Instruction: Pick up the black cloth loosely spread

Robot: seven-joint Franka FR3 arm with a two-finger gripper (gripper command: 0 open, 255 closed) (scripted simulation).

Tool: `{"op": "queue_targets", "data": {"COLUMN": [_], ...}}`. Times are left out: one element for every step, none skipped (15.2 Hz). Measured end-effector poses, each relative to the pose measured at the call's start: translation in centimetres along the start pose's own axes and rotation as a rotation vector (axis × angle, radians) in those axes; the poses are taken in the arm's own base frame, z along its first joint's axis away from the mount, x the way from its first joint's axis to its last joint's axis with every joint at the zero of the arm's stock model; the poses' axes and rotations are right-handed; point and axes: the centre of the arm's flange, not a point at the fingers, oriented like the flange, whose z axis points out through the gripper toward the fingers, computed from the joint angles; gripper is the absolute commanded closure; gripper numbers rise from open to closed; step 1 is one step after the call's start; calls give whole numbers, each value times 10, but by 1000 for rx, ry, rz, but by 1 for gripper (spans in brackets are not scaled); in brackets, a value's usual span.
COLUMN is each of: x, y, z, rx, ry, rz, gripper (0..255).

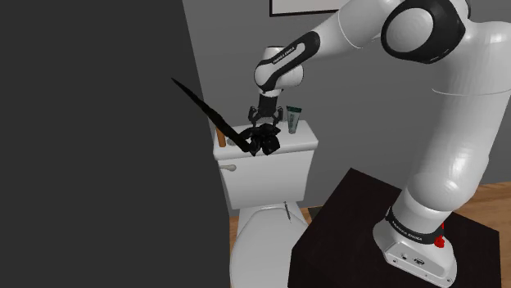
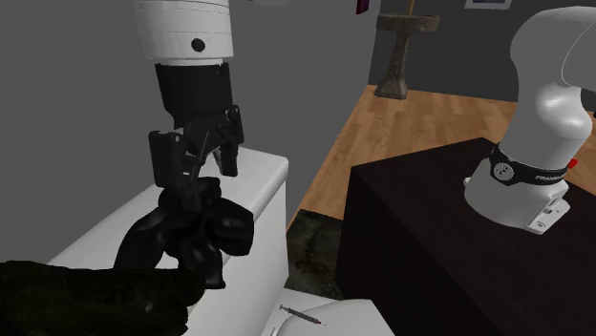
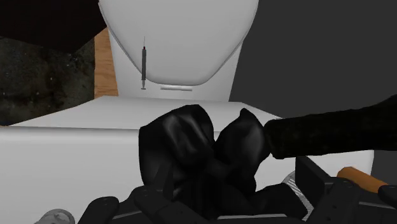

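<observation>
The pincer (image 1: 264,121) is open at the black cloth (image 1: 264,142), which hangs bunched over the front edge of the toilet tank (image 1: 270,176) lid, one tail trailing sideways.

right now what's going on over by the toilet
A white robot arm with dark joints stretches over the white toilet tank. Its black fingers are open at a crumpled black cloth. The bunched part hangs below them by the tank's front edge, and one long end trails toward the shoulder view's left. I cannot tell whether the cloth is fully clear of the tank. A thin syringe-like object lies on the closed toilet lid.
</observation>
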Motion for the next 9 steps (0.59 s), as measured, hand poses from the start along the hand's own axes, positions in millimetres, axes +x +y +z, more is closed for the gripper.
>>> {"op": "queue_targets", "data": {"x": [7,12,14,15,16,18,18,19,19], "y": [2,2,4,5,6,7,7,8,10], "z": [5,8,13,17,22,28,34,39,42], "rx": [5,8,10,11,11,12,12,12,12], "ry": [5,8,10,10,11,11,11,11,11], "rz": [19,28,33,36,37,37,38,38,38], "gripper": [0,0,0,0,0,0,0,0,0]}}
